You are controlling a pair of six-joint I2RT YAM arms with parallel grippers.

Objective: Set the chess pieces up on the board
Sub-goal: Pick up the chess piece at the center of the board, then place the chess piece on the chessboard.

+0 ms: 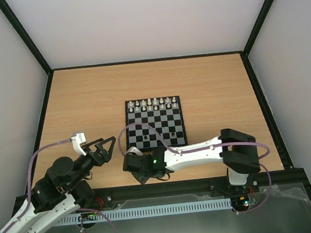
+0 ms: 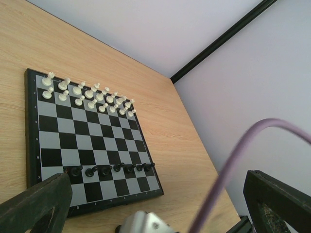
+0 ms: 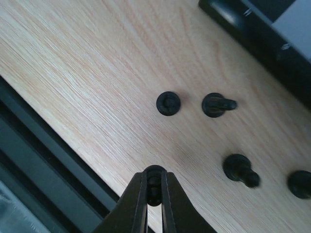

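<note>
Right wrist: I see right gripper (image 3: 154, 177) pinched shut on one dark piece (image 3: 155, 190), bottom centre; four loose chess pieces (image 3: 168, 103) on table (image 3: 73, 73).
Left wrist: left gripper (image 2: 158, 196) spread wide, empty.
Board (image 2: 73, 133): white pieces (image 2: 90, 92) upper rows, dark pawns (image 2: 116, 168) lower row.

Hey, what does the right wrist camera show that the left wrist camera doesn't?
Only the right wrist: the right gripper shut on a dark piece, with four loose dark pieces on the table. Only the left wrist: most of the board, white pieces in two far rows, a row of dark pawns nearer, and the open left gripper. Both: the wooden table and dark chess pieces.
</note>
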